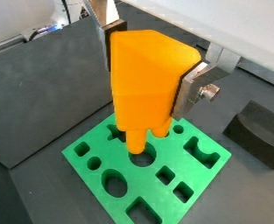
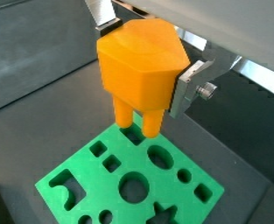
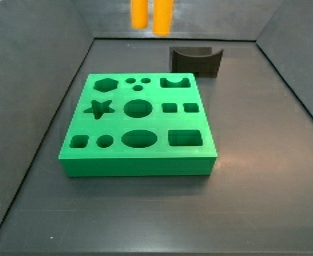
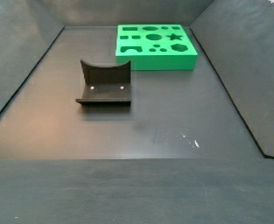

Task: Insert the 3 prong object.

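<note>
Above the green board (image 1: 151, 162), the gripper (image 1: 163, 87) fingers (image 1: 193, 87) are clamped on the 3 prong object's (image 1: 145, 74) upper body, judged rigid, light, slick plastic.

A dark grey block with a curved notch (image 4: 104, 85) rests on the dark table (image 4: 139, 149), near the green board (image 3: 139, 150), not touching it.

You see only the prong tips of the 3 prong object (image 3: 152, 13), cut off at twelve o'clock. In the wrist views the pincer (image 1: 163, 87) shows both fingers, one on each side of the object.
</note>
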